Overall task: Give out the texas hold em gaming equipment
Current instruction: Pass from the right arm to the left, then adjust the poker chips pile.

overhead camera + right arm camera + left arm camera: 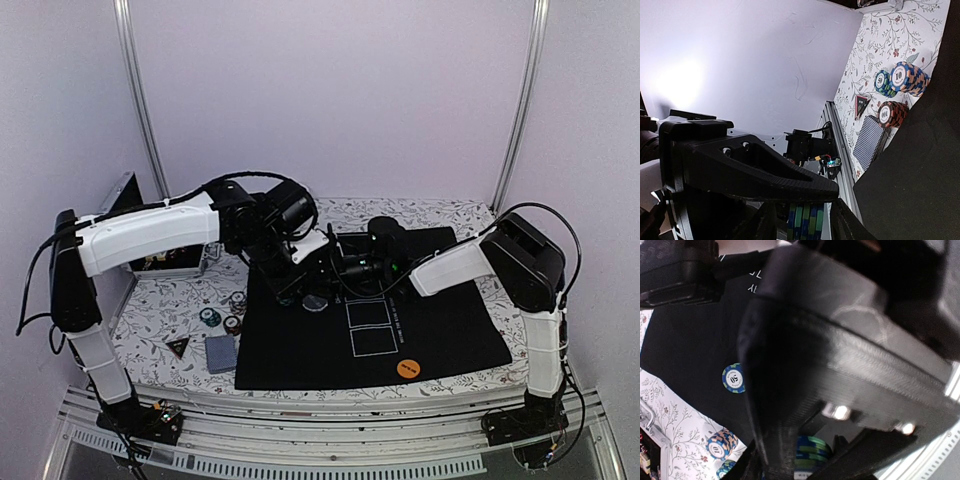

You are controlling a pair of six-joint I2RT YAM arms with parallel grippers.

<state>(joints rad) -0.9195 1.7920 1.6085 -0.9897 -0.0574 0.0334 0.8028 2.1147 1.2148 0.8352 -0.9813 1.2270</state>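
Note:
My left gripper (303, 287) and right gripper (340, 272) meet over the black mat (440, 320). A short stack of green-and-blue poker chips (816, 454) sits between the left fingers, gripped by its rim. In the right wrist view the same stack (803, 221) stands between the right gripper's (802, 227) jaws, with a narrow gap on each side. A single blue-green chip (317, 301) lies on the mat just below the grippers. Left of the mat are more chip stacks (209, 317), a black-red triangle marker (178, 347) and the grey-blue playing cards (221, 352). An orange disc (407, 367) lies at the mat's near right.
The silver case (160, 262) stands open at the far left, behind the left arm. White squares (368, 327) are printed in the mat's middle. The flowered tablecloth (440, 212) runs round the mat, with a metal rail along the near edge.

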